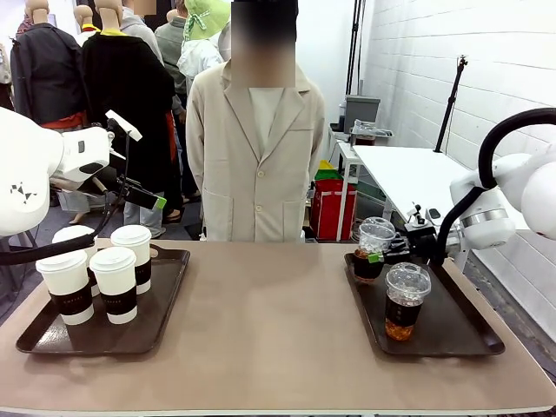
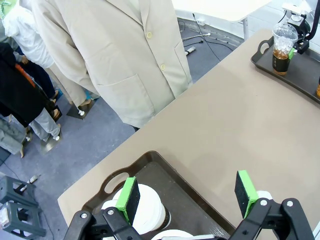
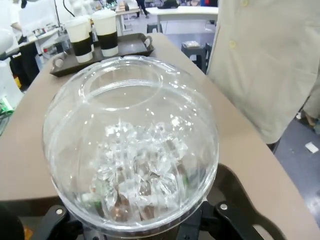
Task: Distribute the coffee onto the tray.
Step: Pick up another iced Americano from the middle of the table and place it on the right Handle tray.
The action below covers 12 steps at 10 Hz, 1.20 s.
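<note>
Nearest, the right wrist view looked at a slant across a clear dome-lidded cup (image 3: 131, 145), ice showing under the dome; the right gripper (image 1: 388, 253) was clamped on it. The front view showed that cup (image 1: 371, 250) upright at the far left corner of the right tray (image 1: 460, 334), and a second clear cup (image 1: 405, 301) of amber drink upright near that tray's middle.

Four white lidded cups (image 1: 115, 283) with dark sleeves stood upright, clustered on the left tray (image 1: 156, 317) by the tabletop's left edge.

The left wrist view showed the left gripper (image 2: 187, 195) spread wide and empty, above a white lid (image 2: 145, 207).

The tan tabletop (image 1: 261, 339) was bare between the trays. A person in a beige coat (image 1: 256, 156) stood at the far edge; white brick wall to the right.
</note>
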Tool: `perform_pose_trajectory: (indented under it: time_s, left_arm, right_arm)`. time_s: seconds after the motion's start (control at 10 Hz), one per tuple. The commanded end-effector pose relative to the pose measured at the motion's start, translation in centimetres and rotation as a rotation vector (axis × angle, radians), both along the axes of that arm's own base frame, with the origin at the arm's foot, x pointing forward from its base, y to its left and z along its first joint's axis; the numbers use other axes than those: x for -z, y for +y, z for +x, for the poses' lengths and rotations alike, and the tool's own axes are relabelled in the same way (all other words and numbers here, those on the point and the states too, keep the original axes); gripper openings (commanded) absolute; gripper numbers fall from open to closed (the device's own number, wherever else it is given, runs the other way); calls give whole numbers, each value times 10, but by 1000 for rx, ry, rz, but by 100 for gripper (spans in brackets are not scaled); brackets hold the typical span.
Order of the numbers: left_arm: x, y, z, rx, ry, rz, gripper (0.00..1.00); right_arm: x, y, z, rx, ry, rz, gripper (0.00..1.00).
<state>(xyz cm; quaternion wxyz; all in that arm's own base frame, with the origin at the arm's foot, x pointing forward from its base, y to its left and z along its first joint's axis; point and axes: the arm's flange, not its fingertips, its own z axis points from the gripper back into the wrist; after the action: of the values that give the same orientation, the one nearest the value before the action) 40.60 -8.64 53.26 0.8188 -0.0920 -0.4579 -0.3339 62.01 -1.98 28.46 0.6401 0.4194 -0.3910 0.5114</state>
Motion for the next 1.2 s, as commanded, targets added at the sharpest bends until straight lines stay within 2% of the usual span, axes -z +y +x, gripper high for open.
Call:
perform_pose_trajectory:
  time_s: [0.0, 0.3, 0.7, 0.9, 1.1]
  left_arm:
    - [-1, 1, -1, -3, 6, 7, 100]
    - [-1, 1, -1, -3, 6, 7, 100]
    - [-1, 1, -1, -3, 6, 7, 100]
    - [-1, 1, -1, -3, 6, 7, 100]
    - [-1, 1, -1, -3, 6, 7, 100]
  right_arm:
    - [3, -8, -8, 6, 0, 4, 61]
    - [1, -17, -8, 29, 6, -10, 61]
    - [6, -14, -10, -4, 2, -40, 61]
    - [4, -15, -11, -10, 15, -53, 100]
    - [2, -18, -12, -2, 18, -50, 100]
